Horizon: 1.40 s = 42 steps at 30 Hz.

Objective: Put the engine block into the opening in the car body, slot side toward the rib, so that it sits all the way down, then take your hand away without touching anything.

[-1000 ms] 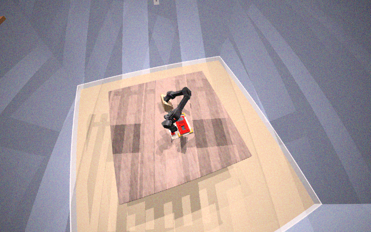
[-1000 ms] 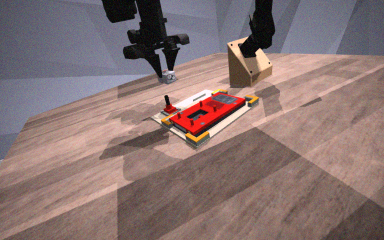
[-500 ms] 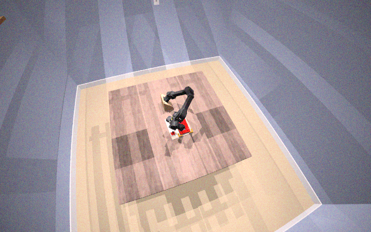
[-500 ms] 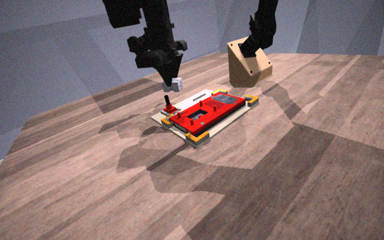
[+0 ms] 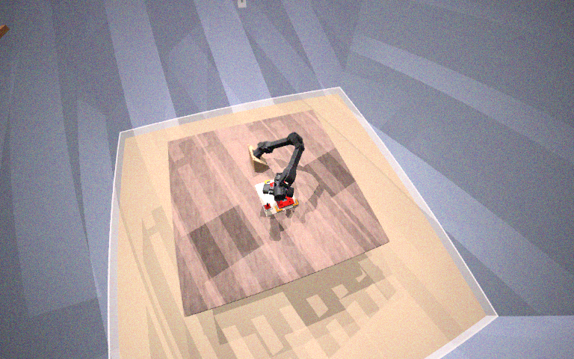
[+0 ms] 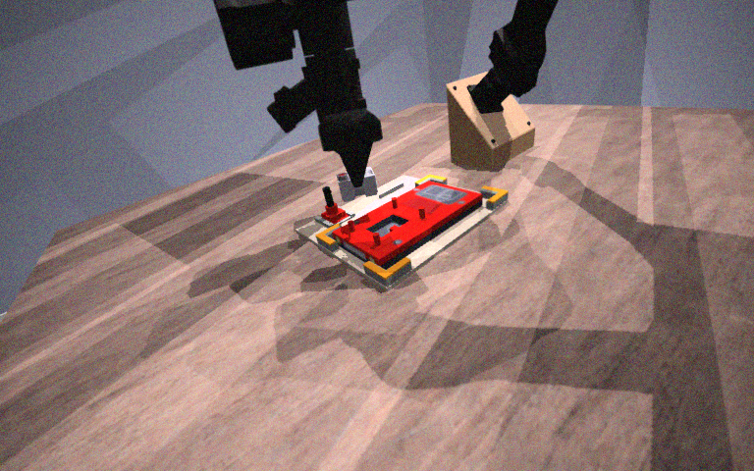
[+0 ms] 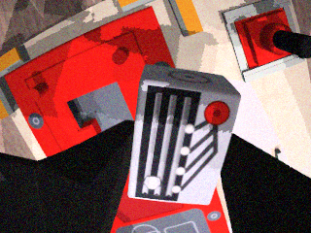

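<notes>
The red car body (image 5: 285, 203) (image 6: 428, 229) (image 7: 104, 70) lies flat on the white base plate (image 6: 445, 241) (image 7: 204, 65). Its opening (image 6: 383, 226) (image 7: 111, 102) is empty, with a small red rib (image 7: 91, 130) at one side. My gripper (image 6: 358, 183) (image 7: 178, 137) is shut on the grey engine block (image 6: 347, 189) (image 7: 167, 141). It holds the block clear above the plate. In the wrist view the block's striped face with a red disc points at the camera, and the opening shows to its left. In the top view the arm hides the block. I cannot tell the slot side clearly.
A black lever on a red base (image 5: 267, 206) (image 6: 333, 213) (image 7: 248, 46) stands on the plate beside the body. Orange corner brackets (image 6: 389, 267) (image 7: 189, 16) surround the body. Short red pegs rise around the opening. A wooden wedge stand (image 6: 472, 141) is at the arm's base.
</notes>
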Tool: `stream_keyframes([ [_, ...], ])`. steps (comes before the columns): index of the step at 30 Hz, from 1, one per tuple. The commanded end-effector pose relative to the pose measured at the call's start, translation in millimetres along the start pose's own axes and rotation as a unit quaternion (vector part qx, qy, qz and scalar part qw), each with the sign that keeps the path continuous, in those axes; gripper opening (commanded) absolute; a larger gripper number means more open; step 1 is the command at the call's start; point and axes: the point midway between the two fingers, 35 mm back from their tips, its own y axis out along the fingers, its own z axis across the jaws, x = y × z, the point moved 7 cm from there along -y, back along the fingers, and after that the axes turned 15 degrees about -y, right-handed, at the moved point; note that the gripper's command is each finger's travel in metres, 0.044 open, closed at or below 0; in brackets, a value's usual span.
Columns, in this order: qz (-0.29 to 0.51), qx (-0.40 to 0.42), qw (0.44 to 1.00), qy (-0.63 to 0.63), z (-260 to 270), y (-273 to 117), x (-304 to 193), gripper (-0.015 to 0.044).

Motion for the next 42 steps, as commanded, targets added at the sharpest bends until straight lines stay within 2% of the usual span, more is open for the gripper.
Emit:
stream_keyframes([
  [1, 0.001, 0.006, 0.998, -0.064, 11.6, 4.4, -4.0, 0.0000],
  [14, 0.003, 0.017, 0.970, -0.243, 41.6, 16.2, -14.5, 0.0000],
  [20, 0.003, 0.017, 0.963, -0.268, 41.6, 16.4, -14.6, 0.0157],
  [35, 0.003, 0.017, 0.964, -0.266, 41.7, 16.3, -14.5, 0.0160],
  [42, 0.004, 0.017, 0.978, -0.207, 42.7, 16.2, -14.6, 0.0160],
])
